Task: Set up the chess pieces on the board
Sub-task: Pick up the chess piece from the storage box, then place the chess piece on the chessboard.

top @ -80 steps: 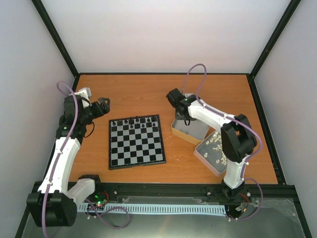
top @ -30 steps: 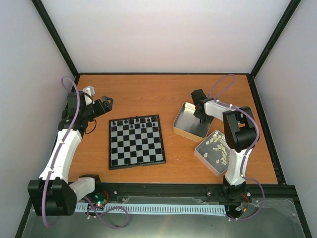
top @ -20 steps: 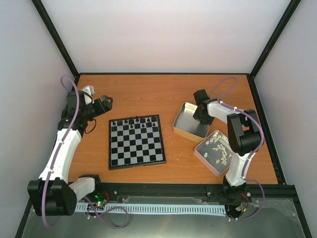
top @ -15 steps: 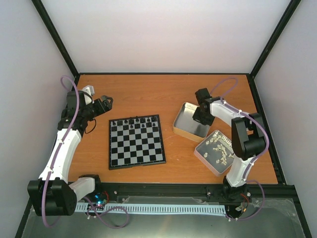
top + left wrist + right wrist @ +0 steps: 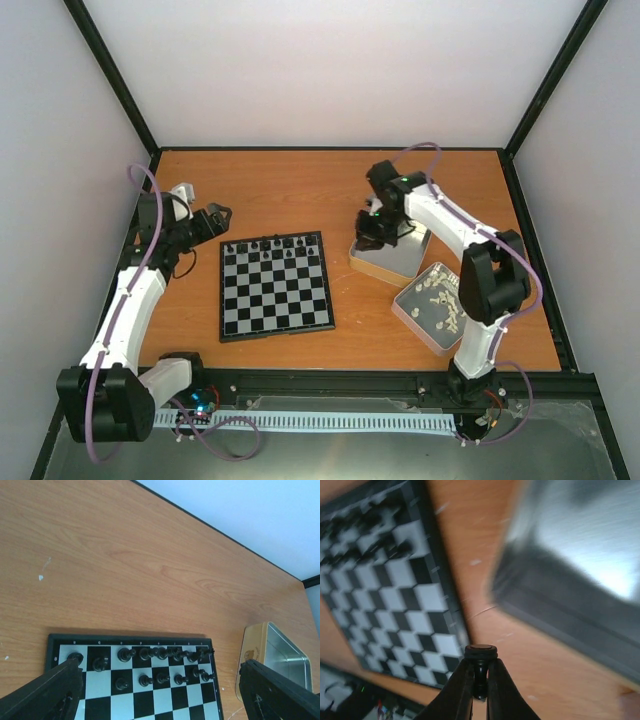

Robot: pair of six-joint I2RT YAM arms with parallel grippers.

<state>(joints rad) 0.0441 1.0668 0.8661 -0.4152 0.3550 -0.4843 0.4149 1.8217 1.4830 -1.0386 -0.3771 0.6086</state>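
Black plastic piece (image 5: 480,652): tiny, light, stiff and slick; pinched around its narrow body, it could twist or pop free, so a slow, upright set-down seems wise.
Right gripper (image 5: 374,232): jaws nearly closed on that piece, above the board-side end of the empty tin (image 5: 400,258).
Left gripper (image 5: 218,214): jaws wide, holding nothing, just beside the board's far left corner.
Board (image 5: 275,290): other black pieces (image 5: 275,246) stand in its two far rows.
Change: half a second ago the right gripper was farther right over the tin; now it has swung toward the board.
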